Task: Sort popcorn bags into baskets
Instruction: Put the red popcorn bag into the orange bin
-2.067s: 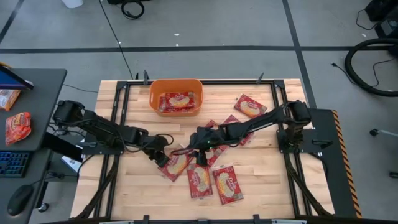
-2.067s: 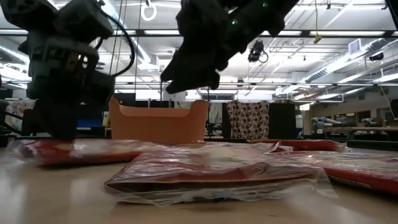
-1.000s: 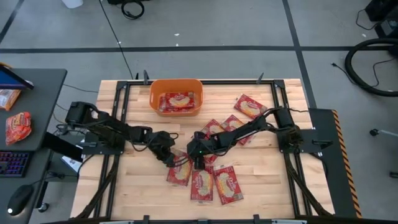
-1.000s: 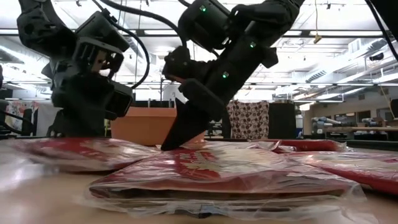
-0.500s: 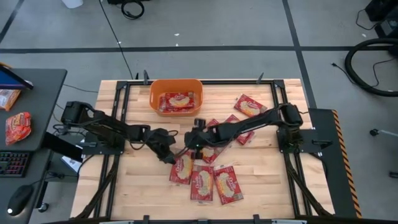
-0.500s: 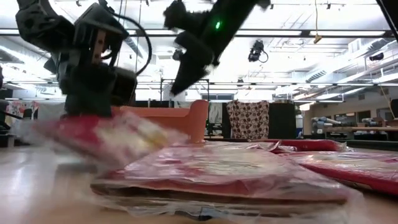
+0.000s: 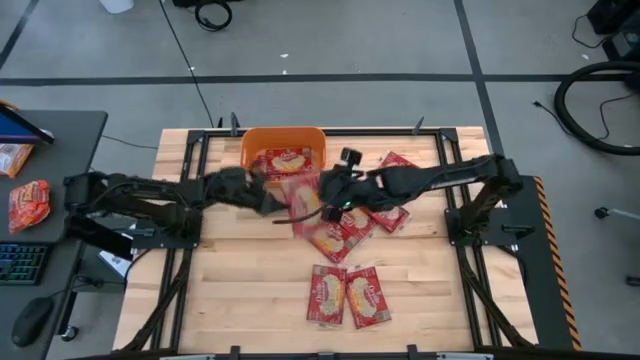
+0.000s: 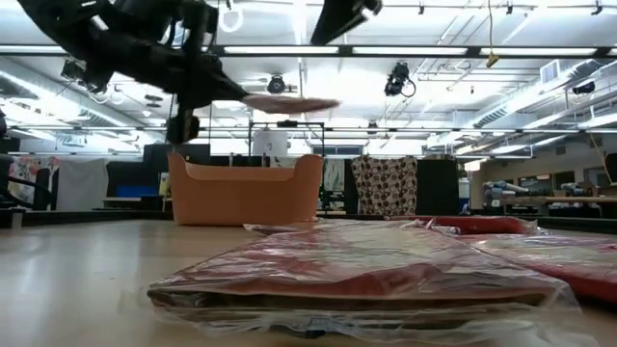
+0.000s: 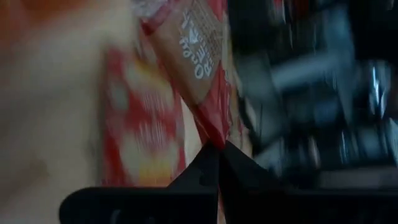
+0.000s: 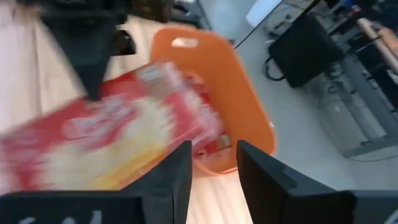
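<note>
Left claw (image 7: pixel 272 203): pinched together on a popcorn bag (image 7: pixel 300 192) (lifted off the table (image 7: pixel 240 290)), just short of the orange basket (image 7: pixel 283 137). Right claw (image 7: pixel 333 190): fingers apart, empty, just beside that bag.

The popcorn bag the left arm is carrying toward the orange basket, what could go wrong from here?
1. The left gripper pinches the lifted bag only by its edge, so it could slip out before reaching the basket.
2. The right gripper hangs right beside that bag, jaws apart; the arms might collide or snag it.
3. The bag hangs well above the basket's near rim and may catch there on the way down, since the bags in the basket already take up room.
</note>
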`<action>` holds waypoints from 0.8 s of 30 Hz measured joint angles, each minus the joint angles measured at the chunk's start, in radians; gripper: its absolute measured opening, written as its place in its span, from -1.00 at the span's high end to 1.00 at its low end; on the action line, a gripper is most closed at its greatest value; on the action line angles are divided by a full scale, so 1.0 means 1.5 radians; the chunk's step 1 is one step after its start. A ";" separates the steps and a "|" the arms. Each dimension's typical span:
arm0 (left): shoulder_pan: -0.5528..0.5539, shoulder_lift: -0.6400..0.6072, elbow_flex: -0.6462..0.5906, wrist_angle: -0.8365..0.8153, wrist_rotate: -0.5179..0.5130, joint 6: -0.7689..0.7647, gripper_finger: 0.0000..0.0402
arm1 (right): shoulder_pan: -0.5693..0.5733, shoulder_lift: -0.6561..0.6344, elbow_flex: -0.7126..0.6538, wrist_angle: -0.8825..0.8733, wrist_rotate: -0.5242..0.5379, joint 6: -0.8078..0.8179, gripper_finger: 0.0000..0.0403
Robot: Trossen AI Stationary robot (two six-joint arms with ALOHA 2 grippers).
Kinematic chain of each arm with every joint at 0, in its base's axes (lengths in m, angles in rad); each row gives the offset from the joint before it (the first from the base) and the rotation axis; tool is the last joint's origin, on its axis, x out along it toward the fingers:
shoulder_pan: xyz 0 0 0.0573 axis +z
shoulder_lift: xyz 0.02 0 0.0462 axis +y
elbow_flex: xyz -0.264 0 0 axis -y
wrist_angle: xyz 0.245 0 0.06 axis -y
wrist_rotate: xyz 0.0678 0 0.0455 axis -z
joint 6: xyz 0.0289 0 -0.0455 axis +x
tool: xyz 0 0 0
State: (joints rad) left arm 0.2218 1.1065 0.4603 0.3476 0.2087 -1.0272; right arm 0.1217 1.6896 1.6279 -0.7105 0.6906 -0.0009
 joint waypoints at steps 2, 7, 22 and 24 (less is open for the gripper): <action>0.041 -0.016 0.012 -0.019 -0.053 -0.031 0.99 | -0.008 -0.024 0.000 0.001 0.009 0.007 0.37; 0.104 -0.019 0.067 -0.124 -0.158 -0.083 1.00 | -0.037 -0.054 0.001 0.005 -0.008 0.059 0.39; 0.096 0.091 0.151 -0.300 -0.333 -0.070 0.63 | -0.139 -0.008 -0.001 -0.035 -0.293 0.128 0.27; 0.093 0.094 0.152 -0.305 -0.332 -0.053 0.48 | -0.156 -0.008 0.000 -0.053 -0.315 0.129 0.21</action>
State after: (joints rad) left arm 0.3607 1.2474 0.6884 -0.1099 -0.2888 -1.1068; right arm -0.1130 1.6775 1.6272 -0.7896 0.2185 0.1926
